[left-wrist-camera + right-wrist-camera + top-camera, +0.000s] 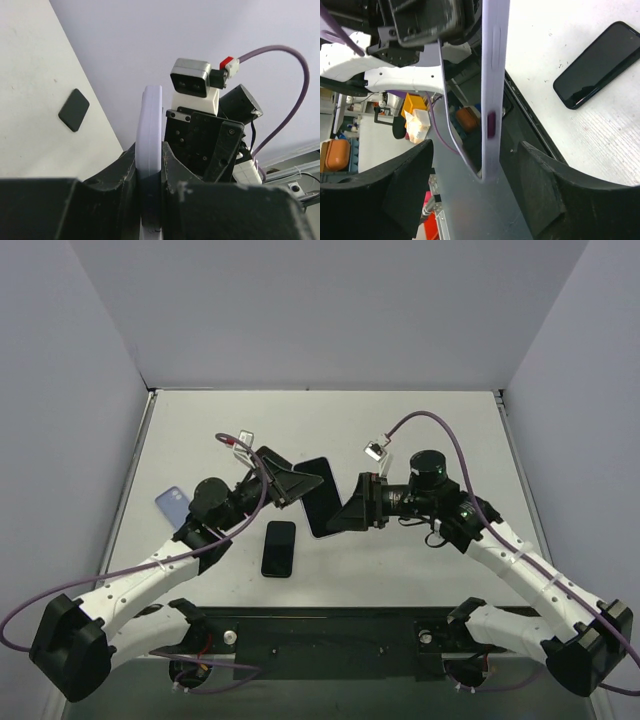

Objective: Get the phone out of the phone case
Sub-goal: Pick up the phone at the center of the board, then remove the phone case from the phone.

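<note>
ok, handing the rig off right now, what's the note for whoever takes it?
Left pincer: shut on one edge of the lavender phone case, which appears held off the table.
Right pincer: open, fingers either side of the opposite edge, not touching.
Phone: looks seated in the case, dark face up.
Also on the table: a bare black phone and a lavender item by the left arm.
Done: case picked up.
Left: close the right pincer, work the phone out.
</note>
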{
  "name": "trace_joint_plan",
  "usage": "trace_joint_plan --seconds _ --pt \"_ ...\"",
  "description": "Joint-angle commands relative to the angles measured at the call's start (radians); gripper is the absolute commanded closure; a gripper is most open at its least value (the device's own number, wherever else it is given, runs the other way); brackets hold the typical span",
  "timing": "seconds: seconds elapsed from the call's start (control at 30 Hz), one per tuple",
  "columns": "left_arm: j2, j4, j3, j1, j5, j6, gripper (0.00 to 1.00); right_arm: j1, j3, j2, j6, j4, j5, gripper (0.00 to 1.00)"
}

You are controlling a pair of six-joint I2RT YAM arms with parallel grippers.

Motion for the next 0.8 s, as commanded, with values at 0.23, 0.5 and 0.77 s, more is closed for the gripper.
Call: trace_joint_plan --seconds 0.23,0.5,0.77 --pt "-0.053 0.041 0.153 0.059 0.189 -0.064 1.00 0.032 -0.003 -0.103 0.036 0.106 -0.145 0.47" --pt "-0.039 0.064 0.201 0.069 0.298 -0.119 1.00 0.075 0.006 -0.121 0.037 0.198 -0.214 0.87" --pt "0.099 0.442 0.140 0.080 0.398 -0.577 1.00 0.337 0.196 -0.162 -0.496 -0.274 0.154 1.00"
